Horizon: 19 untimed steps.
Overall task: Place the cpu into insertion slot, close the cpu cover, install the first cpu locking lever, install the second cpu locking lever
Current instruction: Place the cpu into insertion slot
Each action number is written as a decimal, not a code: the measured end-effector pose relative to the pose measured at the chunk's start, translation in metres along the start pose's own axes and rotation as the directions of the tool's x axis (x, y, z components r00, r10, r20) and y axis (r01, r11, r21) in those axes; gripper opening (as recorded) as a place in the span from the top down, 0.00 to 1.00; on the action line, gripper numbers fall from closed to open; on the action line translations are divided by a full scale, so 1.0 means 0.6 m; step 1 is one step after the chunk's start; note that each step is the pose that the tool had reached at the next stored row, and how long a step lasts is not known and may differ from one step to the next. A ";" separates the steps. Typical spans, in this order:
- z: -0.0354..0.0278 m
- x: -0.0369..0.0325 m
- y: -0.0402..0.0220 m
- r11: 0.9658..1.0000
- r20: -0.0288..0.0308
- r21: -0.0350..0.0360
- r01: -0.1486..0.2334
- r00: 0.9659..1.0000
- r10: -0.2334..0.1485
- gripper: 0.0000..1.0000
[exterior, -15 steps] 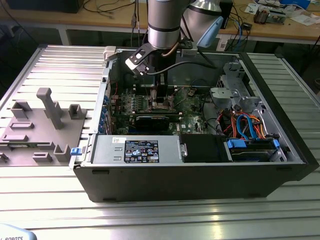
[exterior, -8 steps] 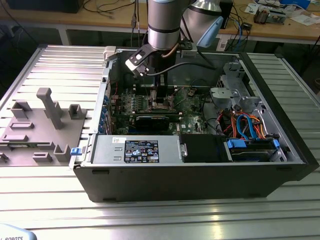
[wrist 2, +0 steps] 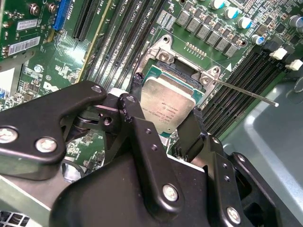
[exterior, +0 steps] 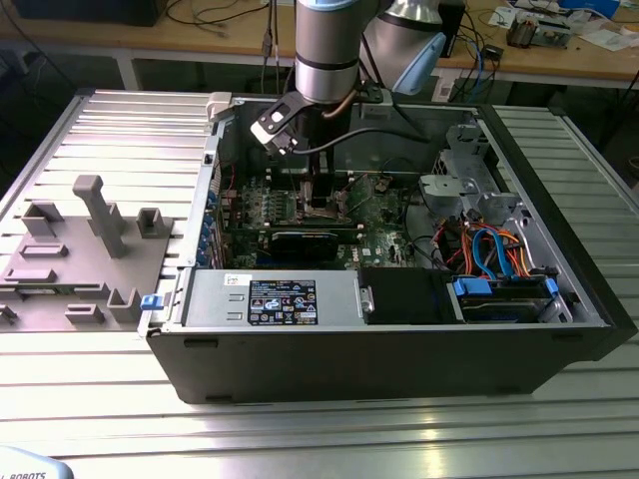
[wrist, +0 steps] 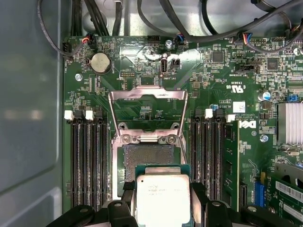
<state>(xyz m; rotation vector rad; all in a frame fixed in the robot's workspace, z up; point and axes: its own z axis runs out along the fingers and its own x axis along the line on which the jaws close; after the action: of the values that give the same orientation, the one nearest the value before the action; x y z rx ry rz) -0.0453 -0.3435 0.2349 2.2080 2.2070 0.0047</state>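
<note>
Ribbed aluminium tabletop carries an open computer case; cabled workbench clutter behind. Arm drops straight down into the case. End effector grips the cpu by its edges, partly over the insertion slot (cpu cover flipped open).

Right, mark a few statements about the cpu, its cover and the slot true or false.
1. The gripper grips the cpu between its fingers. True.
2. The cpu cover is shut over the insertion slot. False: it is swung open, and the slot's contact field is bare.
3. The cpu covers the whole slot. False: in the first wrist view part of the slot shows beyond it.
4. A thin locking lever sticks out beside the slot. True.
</note>
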 end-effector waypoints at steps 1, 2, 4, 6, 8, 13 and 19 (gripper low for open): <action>0.003 0.001 0.000 1.000 0.000 0.000 0.000 1.000 0.000 0.45; 0.007 0.004 0.000 1.000 0.000 0.000 0.000 1.000 0.000 0.45; 0.011 0.007 0.001 1.000 0.000 0.000 0.000 1.000 0.000 0.45; 0.014 0.011 0.002 1.000 0.000 0.000 0.000 1.000 0.000 0.45; 0.019 0.012 0.003 1.000 0.000 0.000 0.000 1.000 0.000 0.45; 0.031 0.014 0.006 1.000 0.000 0.000 0.000 1.000 0.000 0.45; 0.043 0.015 0.008 1.000 0.000 0.000 0.000 1.000 0.000 0.45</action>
<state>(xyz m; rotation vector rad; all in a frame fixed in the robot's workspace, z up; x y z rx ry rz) -0.0398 -0.3348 0.2088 2.2080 2.2071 0.0049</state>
